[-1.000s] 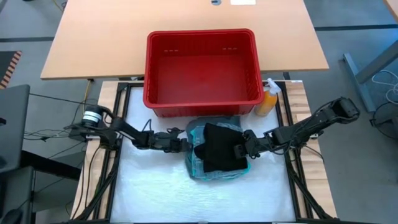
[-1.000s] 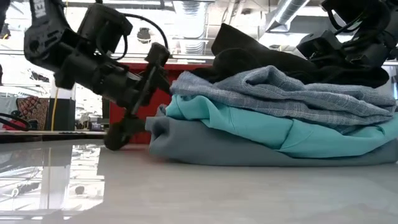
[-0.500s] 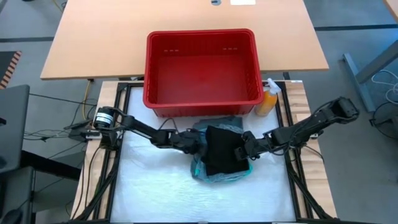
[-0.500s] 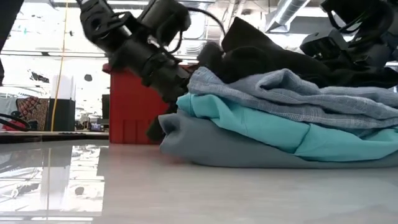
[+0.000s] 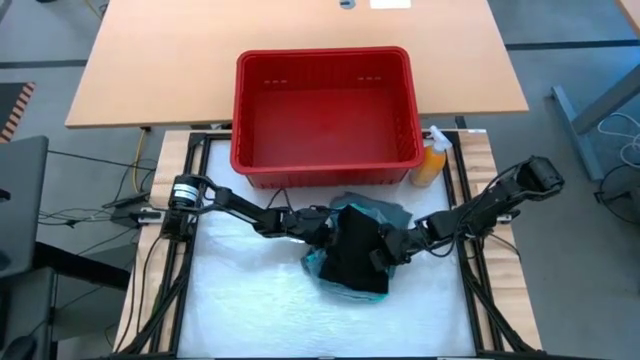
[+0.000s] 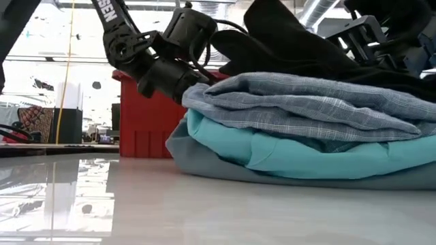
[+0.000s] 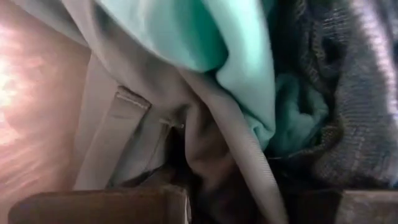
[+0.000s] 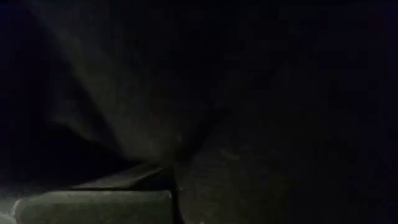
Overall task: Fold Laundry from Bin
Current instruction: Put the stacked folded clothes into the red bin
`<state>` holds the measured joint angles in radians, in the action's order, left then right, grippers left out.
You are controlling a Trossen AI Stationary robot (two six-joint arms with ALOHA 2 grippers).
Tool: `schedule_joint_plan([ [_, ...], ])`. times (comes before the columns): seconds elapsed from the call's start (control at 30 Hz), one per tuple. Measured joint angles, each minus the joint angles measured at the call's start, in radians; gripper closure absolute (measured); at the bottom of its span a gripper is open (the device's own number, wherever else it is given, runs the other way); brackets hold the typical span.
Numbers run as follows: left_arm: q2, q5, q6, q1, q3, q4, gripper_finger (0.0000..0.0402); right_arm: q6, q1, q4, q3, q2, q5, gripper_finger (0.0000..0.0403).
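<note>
The laundry lies piled on the white table pad in front of the red bin [image 5: 325, 175]. A black garment [image 5: 355, 255] is on top. Beneath it lie a blue-grey striped cloth [image 6: 306, 102], a teal one [image 6: 272, 150] and a grey-green one [image 6: 204, 163], which rests on the pad. My left gripper [image 5: 322, 228] is pushed into the pile's left side, its fingers buried in cloth. My right gripper [image 5: 388, 252] is on the black garment at the pile's right side, shut on it. My left gripper grips the pile's left edge with folds of grey-green cloth [image 7: 205, 137] and teal cloth [image 7: 249, 93] between its fingers, so several layers. It comes in slanting down from the table's left. The pile rests on the pad. My right gripper pinches a fold of the black garment [image 8: 205, 168] at the garment's right side, slanting down from the table's right. The cloth fills its wrist view and hides most of the fingers. The garment lies on the pile.
The bin stands open behind the pile, with nothing showing inside it. An orange spray bottle [image 5: 430, 160] stands at the bin's near right corner. Bare white pad [image 5: 250, 310] stretches from the pile to the table's near edge and left side.
My left gripper has gone toward the table's right, from beside the pile with its fingers wide apart into the pile's left edge. My right gripper has sunk onto the black garment and moved a little left. The pile is squeezed narrower, and the black garment reaches nearer the near edge.
</note>
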<state>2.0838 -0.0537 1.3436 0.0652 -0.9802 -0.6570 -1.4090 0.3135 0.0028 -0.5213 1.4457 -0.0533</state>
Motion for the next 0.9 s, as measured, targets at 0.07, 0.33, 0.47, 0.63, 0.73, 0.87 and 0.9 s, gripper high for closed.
schedule_joint_plan([
  [0.07,-0.013,0.01,-0.001,0.003,-0.001,0.03,0.0328,0.0,0.003,-0.019,0.0,-0.014,-0.002,0.03],
  [0.33,-0.08,0.031,-0.053,-0.003,-0.003,0.12,0.0328,-0.059,0.011,-0.172,0.006,-0.184,-0.027,0.0196],
  [0.47,-0.08,0.032,-0.053,-0.003,-0.003,0.121,0.0328,-0.15,0.023,-0.336,0.005,-0.256,-0.067,0.0123],
  [0.63,-0.08,0.028,-0.057,0.005,-0.003,0.124,0.0329,-0.273,0.089,-0.481,0.005,-0.318,-0.156,0.0112],
  [0.73,-0.081,0.025,-0.06,0.005,-0.002,0.125,0.0328,-0.317,0.116,-0.524,0.004,-0.326,-0.179,0.0116],
  [0.87,-0.081,0.023,-0.06,0.003,-0.001,0.126,0.0321,-0.306,0.127,-0.56,-0.001,-0.277,-0.2,0.0117],
  [0.9,-0.082,0.021,-0.06,0.001,-0.001,0.126,0.0321,-0.289,0.125,-0.558,-0.002,-0.257,-0.204,0.0117],
])
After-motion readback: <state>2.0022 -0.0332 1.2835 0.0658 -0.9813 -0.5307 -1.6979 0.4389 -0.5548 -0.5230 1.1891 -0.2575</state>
